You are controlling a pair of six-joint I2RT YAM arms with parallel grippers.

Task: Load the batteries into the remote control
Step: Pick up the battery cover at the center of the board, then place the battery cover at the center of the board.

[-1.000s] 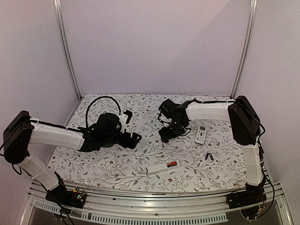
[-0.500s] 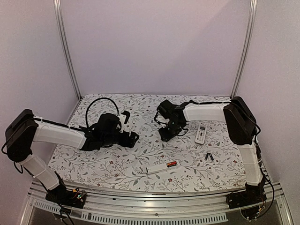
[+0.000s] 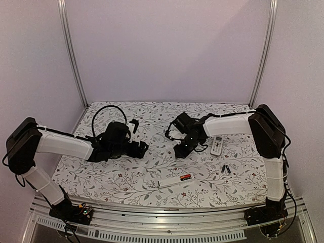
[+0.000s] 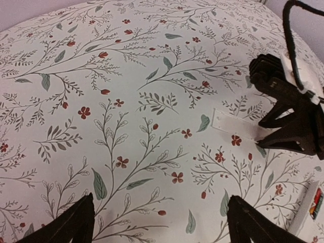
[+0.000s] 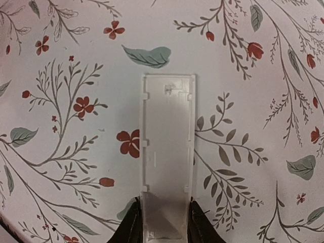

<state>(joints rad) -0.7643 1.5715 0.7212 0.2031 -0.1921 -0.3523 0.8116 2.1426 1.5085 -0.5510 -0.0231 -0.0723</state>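
Note:
My right gripper (image 5: 164, 223) is shut on a flat white battery cover (image 5: 167, 136) and holds it low over the flowered cloth, just right of centre on the table (image 3: 179, 151). The cover also shows in the left wrist view (image 4: 234, 127), gripped by the right fingers (image 4: 291, 132). My left gripper (image 4: 161, 200) (image 3: 142, 148) is open and empty over bare cloth, just left of the right gripper. A long white remote (image 3: 172, 181) lies near the front edge with a red battery (image 3: 186, 177) at its right end. Two black batteries (image 3: 226, 169) lie to its right.
A second, shorter white remote (image 3: 216, 145) with buttons lies right of my right gripper. A black cable (image 3: 104, 112) loops above my left wrist. The long remote's end shows at the right edge of the left wrist view (image 4: 313, 203).
My right gripper has moved a little toward the near side with the cover. My left gripper has drawn slightly left and back.

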